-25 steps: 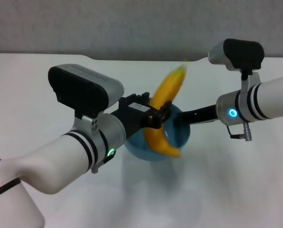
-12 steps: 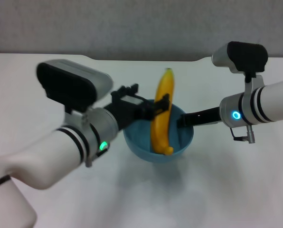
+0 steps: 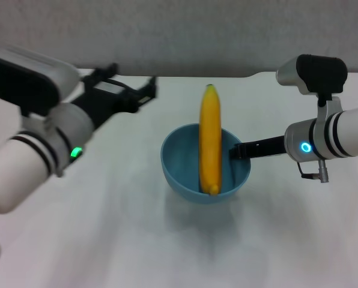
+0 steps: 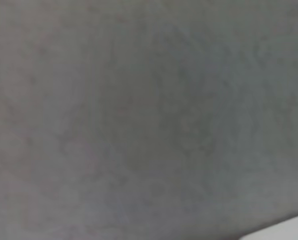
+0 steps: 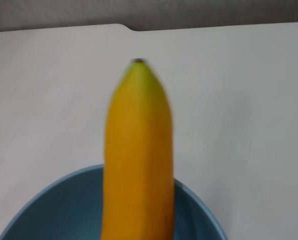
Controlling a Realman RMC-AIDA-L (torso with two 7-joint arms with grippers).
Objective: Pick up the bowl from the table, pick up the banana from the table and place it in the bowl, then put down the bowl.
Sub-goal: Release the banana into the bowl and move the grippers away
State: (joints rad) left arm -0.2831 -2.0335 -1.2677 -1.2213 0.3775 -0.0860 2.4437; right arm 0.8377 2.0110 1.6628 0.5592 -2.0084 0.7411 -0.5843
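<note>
The light blue bowl [image 3: 182, 165] is at the middle of the head view, with a soft shadow on the white table [image 3: 107, 228] below it. The yellow banana [image 3: 210, 138] stands in the bowl, its lower end inside and its upper part leaning over the far rim. My right gripper [image 3: 235, 151] is shut on the bowl's right rim. My left gripper [image 3: 144, 93] is open and empty, up at the far left, well apart from the bowl. The right wrist view shows the banana [image 5: 139, 160] rising out of the bowl [image 5: 59, 210].
A grey wall runs behind the table's far edge, which has a shallow notch [image 3: 185, 76]. The left wrist view shows only grey wall and a sliver of the table [image 4: 289, 231].
My left gripper let go of the banana and drew back up and to the left. The banana settled into the bowl, leaning on the far rim. The right arm barely moved.
</note>
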